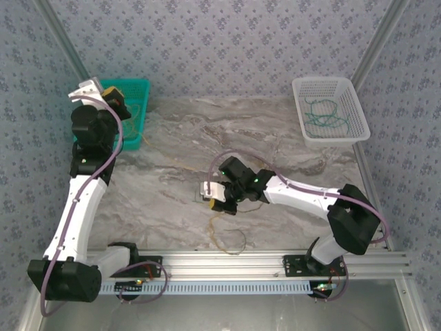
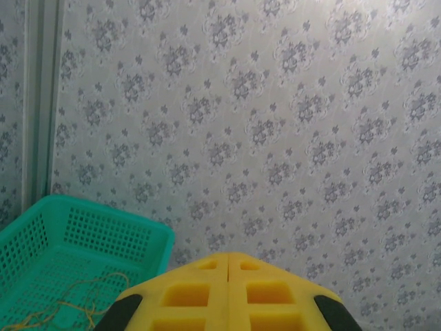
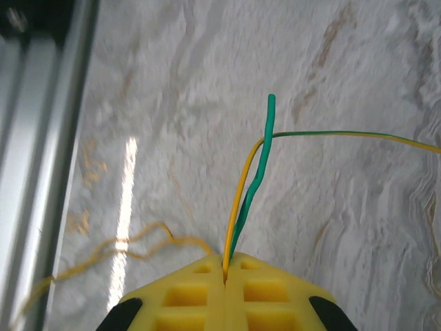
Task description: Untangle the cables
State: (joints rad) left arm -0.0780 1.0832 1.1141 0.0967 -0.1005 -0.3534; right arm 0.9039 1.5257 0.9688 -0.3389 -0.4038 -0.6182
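Lifting slowly off the table (image 1: 172,138), while the left gripper (image 2: 227,256) hangs shut on an orange cable over the teal basket (image 1: 134,89), the right gripper (image 3: 226,265), clamped mid-table on a green cable (image 3: 258,172) and an orange cable (image 3: 238,207) together, should pull gently so the orange loops (image 1: 227,238) near the rail (image 1: 241,261) slip free.

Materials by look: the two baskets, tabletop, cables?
Teal basket: probably moulded plastic, matte, gridded walls. White basket: same, mesh walls. Tabletop: grey marble pattern, glossy glare streak; stone or laminate, unclear. Cables: thin wires, smooth green and yellow sheaths, likely plastic insulation.
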